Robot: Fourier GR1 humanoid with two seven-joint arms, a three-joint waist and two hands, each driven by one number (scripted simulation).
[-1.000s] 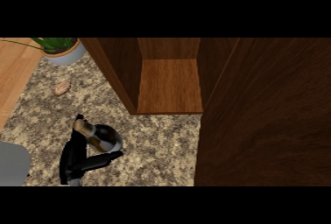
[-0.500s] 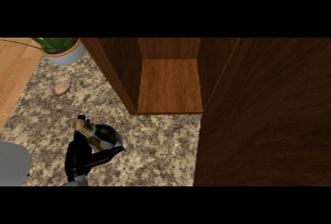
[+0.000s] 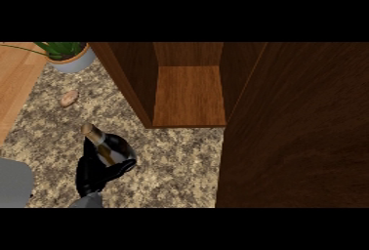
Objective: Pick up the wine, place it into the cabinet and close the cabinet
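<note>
The wine bottle point(image 3: 108, 146) is dark with a gold foil neck and leans up and to the left over the granite counter. My left hand point(image 3: 95, 172) is shut on its lower body from the near side, its thumb across the right flank, hiding the base. The wooden cabinet point(image 3: 189, 97) stands open at upper middle, its shelf bare, up and to the right of the bottle. Its dark door point(image 3: 296, 127) fills the right of the view. My right hand does not show.
A potted plant point(image 3: 69, 54) stands at the upper left, with a small tan object point(image 3: 69, 97) on the counter below it. A light wooden surface point(image 3: 14, 83) runs along the left edge. A grey rounded shape point(image 3: 13, 183) sits at the lower left.
My left hand, with the bottle in it, has shifted slightly right and away from me. The cabinet and its door have not moved.
</note>
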